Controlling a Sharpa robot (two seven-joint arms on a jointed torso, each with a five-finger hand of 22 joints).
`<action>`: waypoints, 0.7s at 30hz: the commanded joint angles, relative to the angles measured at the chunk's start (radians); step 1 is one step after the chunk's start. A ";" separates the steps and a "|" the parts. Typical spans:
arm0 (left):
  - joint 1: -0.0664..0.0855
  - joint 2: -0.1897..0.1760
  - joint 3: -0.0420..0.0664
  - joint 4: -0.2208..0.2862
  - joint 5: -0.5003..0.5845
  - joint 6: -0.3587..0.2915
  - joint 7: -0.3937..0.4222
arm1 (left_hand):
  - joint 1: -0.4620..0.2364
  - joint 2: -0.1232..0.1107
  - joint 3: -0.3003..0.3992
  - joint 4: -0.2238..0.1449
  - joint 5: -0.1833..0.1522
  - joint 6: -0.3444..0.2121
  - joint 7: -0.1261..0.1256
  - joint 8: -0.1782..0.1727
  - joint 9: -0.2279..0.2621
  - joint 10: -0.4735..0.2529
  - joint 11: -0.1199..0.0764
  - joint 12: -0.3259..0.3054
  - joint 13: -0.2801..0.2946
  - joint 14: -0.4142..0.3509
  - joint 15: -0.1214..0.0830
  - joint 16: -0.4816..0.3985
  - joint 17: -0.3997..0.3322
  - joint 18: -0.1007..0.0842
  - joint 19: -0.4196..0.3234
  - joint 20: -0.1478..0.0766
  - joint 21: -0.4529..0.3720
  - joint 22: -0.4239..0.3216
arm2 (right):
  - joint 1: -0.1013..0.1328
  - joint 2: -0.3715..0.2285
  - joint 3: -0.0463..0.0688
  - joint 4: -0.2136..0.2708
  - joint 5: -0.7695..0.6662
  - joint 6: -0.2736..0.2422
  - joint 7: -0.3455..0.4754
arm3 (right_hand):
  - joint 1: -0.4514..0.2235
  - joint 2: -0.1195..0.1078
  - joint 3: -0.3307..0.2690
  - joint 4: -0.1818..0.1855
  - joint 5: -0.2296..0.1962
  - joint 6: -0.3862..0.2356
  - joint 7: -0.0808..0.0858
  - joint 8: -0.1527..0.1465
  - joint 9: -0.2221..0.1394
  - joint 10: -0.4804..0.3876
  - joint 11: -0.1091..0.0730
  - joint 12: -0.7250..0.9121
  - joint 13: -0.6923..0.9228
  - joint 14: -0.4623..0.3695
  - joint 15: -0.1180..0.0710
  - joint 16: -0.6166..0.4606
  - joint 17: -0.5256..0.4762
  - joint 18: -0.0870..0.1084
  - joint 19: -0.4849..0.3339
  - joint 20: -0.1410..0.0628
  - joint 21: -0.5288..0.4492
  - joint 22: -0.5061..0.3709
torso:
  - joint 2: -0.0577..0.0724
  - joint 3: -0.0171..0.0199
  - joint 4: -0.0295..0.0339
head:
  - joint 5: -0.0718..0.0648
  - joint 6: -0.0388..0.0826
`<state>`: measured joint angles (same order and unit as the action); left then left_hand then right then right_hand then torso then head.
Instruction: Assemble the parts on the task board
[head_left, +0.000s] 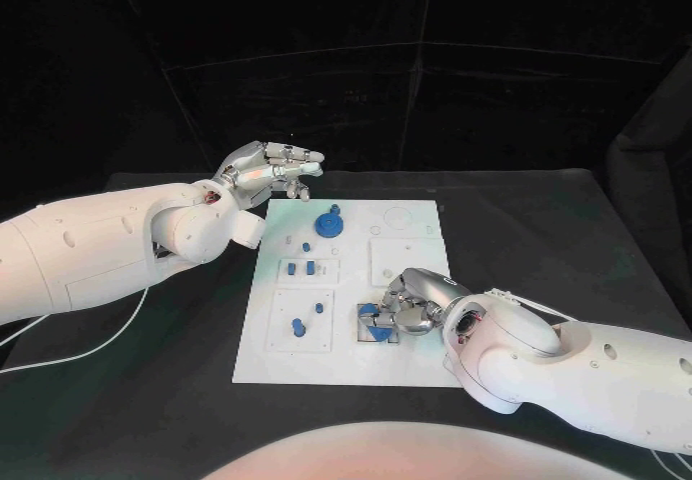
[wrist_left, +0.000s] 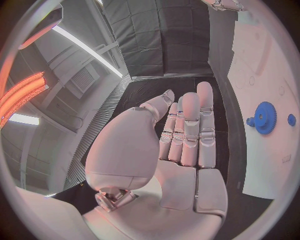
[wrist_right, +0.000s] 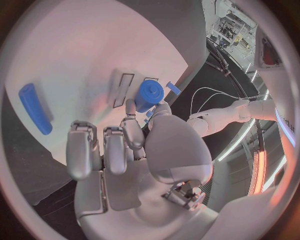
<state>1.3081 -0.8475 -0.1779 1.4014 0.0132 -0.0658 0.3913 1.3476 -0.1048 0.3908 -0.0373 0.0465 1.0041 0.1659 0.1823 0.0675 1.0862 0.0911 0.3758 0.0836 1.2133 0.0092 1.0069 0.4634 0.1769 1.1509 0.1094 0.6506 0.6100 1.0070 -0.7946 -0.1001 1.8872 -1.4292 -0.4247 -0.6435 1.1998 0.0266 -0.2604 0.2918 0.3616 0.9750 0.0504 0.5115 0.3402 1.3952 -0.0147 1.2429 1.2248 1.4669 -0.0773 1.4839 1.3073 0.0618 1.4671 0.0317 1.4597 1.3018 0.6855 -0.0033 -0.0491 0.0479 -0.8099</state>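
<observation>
Right arm (head_left: 577, 365), nearest the camera and the largest thing in the scene, reaches onto the near right corner of the task board (head_left: 411, 360). Its right hand (head_left: 411, 305) is curled down over a cluster of blue parts (head_left: 375, 325) at that corner. In the right wrist view the fingers (wrist_right: 131, 131) close around a blue cylinder (wrist_right: 149, 95), with thumb and one finger touching it; I judge it gripped, though how firm the hold is cannot be told.

Task board: white plate, central on the table (head_left: 577, 230). All places below are relative to it.

Left arm (head_left: 101, 245) sits off the board's far left corner. Left hand (head_left: 274, 168) hovers just beyond that corner, fingers straight and together in the left wrist view, holding nothing, touching nothing.

Blue gear (head_left: 330, 221): flat on the board near its far left corner, just beside the left hand. Same gear in the left wrist view (wrist_left: 265, 117).

Smaller blue pieces: two short pegs (head_left: 300, 267) in the left middle recess; one small peg and one larger oblong piece (head_left: 299, 326) in the near left recess.

Step in hand (judgement): seating or picking the cylinder at the near right corner. Next move calls for keeping the cylinder upright and aligned with its socket before pressing.
</observation>
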 joint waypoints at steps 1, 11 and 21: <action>0.002 0.000 0.001 0.002 0.003 0.013 0.007 | 0.001 0.007 -0.005 -0.002 0.003 -0.001 0.001 0.001 0.000 -0.009 0.000 0.006 -0.001 -0.009 0.001 -0.003 -0.001 0.006 0.001 0.002 -0.007 -0.001 | 0.001 0.004 0.000 -0.002 -0.014 0.011 -0.016 | -0.042 0.001 -0.021 -0.008 -0.115 -0.005 0.007 -0.002 0.008 0.001 -0.005 -0.007 -0.002 0.067 -0.007 0.001 0.062 -0.008 0.006 -0.009 -0.003 0.000 | -0.001 -0.0005 -0.0004 | 0.000 0.000; 0.002 -0.001 0.001 0.002 0.003 0.013 0.006 | 0.001 0.007 -0.005 -0.002 0.003 -0.001 0.001 0.001 0.000 -0.009 0.000 0.006 -0.001 -0.009 0.001 -0.003 -0.001 0.006 0.001 0.002 -0.007 -0.001 | 0.001 0.007 0.000 -0.005 -0.044 0.024 -0.028 | -0.201 -0.117 0.057 0.005 -0.311 -0.024 0.011 -0.011 0.036 -0.020 0.002 -0.048 -0.029 0.067 -0.004 -0.001 0.064 -0.007 0.002 -0.005 -0.010 -0.009 | 0.000 0.0000 -0.0005 | 0.000 0.000; 0.002 -0.001 0.001 0.001 0.003 0.015 0.005 | 0.001 0.007 -0.005 -0.002 0.003 -0.001 0.001 0.001 0.000 -0.009 0.000 0.006 -0.001 -0.009 0.001 -0.003 -0.001 0.006 0.001 0.002 -0.007 -0.001 | 0.000 -0.007 0.000 0.027 -0.050 0.037 -0.010 | -0.205 -0.107 0.089 0.003 -0.304 -0.021 0.011 -0.010 0.045 -0.016 0.001 -0.047 -0.024 0.068 -0.004 0.000 0.068 -0.009 0.005 -0.004 -0.006 0.000 | 0.000 0.0012 -0.0008 | 0.000 -0.001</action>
<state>1.3081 -0.8480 -0.1779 1.4013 0.0132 -0.0640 0.3906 1.3476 -0.1048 0.3908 -0.0373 0.0465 1.0041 0.1659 0.1823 0.0675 1.0862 0.0911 0.3758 0.0837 1.2133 0.0092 1.0069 0.4636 0.1769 1.1509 0.1094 0.6506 0.6102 1.0066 -0.8004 -0.1004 1.9072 -1.4650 -0.4031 -0.6641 0.9921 -0.0910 -0.1748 0.2964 0.0550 0.9552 0.0627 0.5044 0.3845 1.3789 -0.0126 1.1953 1.1993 1.4669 -0.0772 1.4839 1.3080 0.0619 1.4671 0.0318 1.4551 1.3013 0.6852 -0.0027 -0.0499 0.0471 -0.8109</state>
